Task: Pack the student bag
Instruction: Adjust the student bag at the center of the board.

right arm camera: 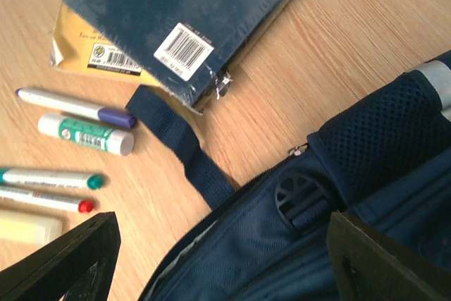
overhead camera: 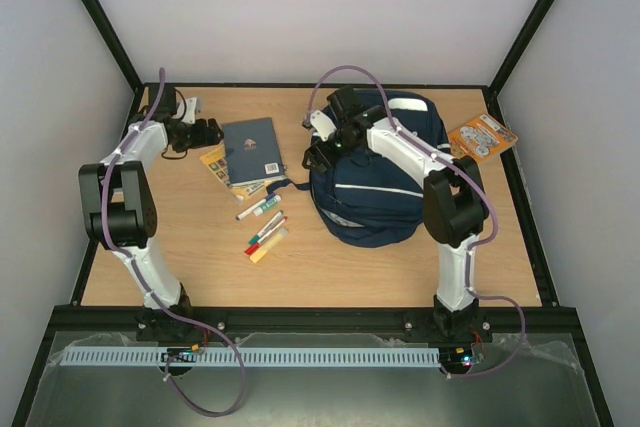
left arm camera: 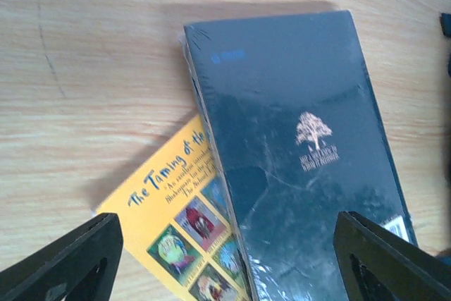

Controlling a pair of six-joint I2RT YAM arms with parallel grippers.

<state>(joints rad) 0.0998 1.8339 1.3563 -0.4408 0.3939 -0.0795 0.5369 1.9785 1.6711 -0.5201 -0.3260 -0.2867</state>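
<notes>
Pale wood makes up the surface, and the student bag lies on its right half, front up, between the right arm and the loose stationery. We judge the packing barely begun — neither arm holds anything, and every item we can see lies outside the bag. The dark blue notebook sits just left of it, resting on a yellow paperback. Nearer the arms are a few pens and a glue stick, and an orange booklet lies by the far right edge. What the bag may already contain is hidden from us. The right gripper hangs wide and empty over the bag's left side, while the left gripper hovers wide and empty over the notebook — probably the first thing to pick up.
</notes>
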